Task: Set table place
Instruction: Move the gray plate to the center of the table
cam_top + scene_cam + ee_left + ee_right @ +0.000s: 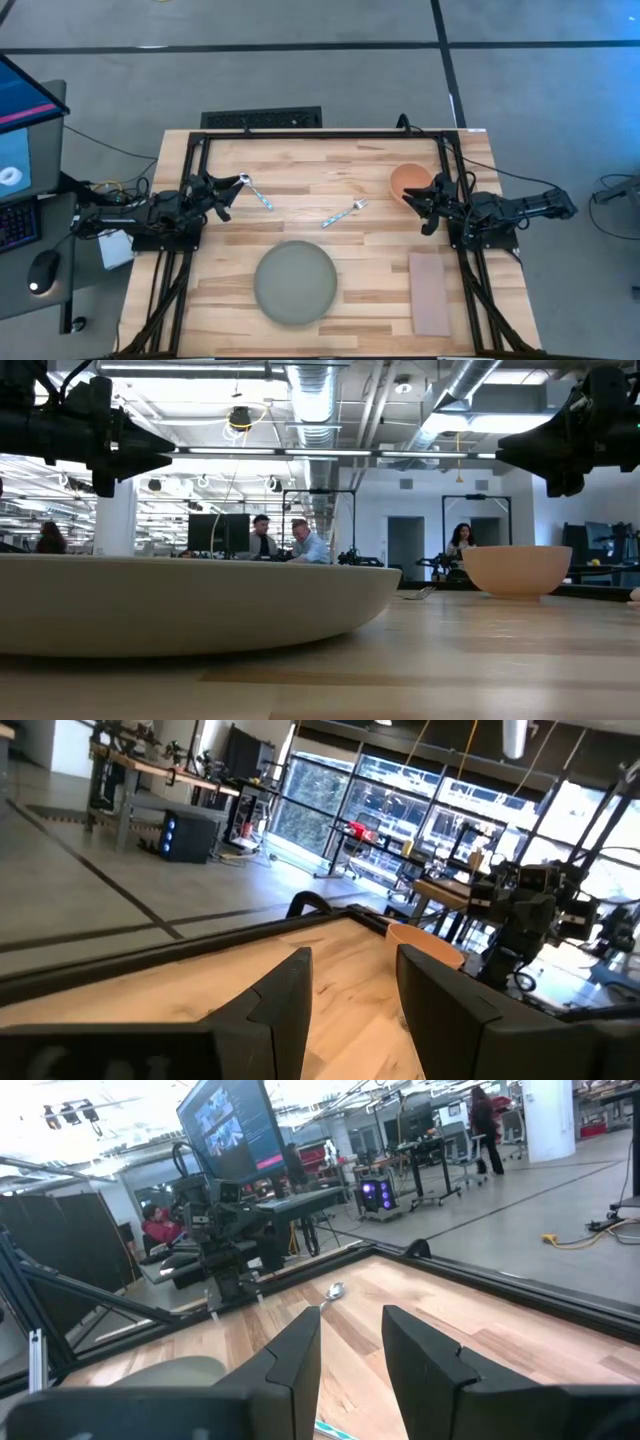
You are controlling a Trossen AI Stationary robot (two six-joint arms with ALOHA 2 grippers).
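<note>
Left tool [222, 192] open, holding nothing, at the bench's [330, 170] left edge next to the blue-handled spoon [256, 192]. Right tool [428, 206] open too, at the right edge, just beside the orange bowl [408, 180]. Fork [344, 214] mid-bench between them. Plate [295, 283] front centre, napkin [431, 293] to its right, near the front right corner.

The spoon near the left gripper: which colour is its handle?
Blue, with a silver bowl end. The spoon shows best in the high view.
</note>
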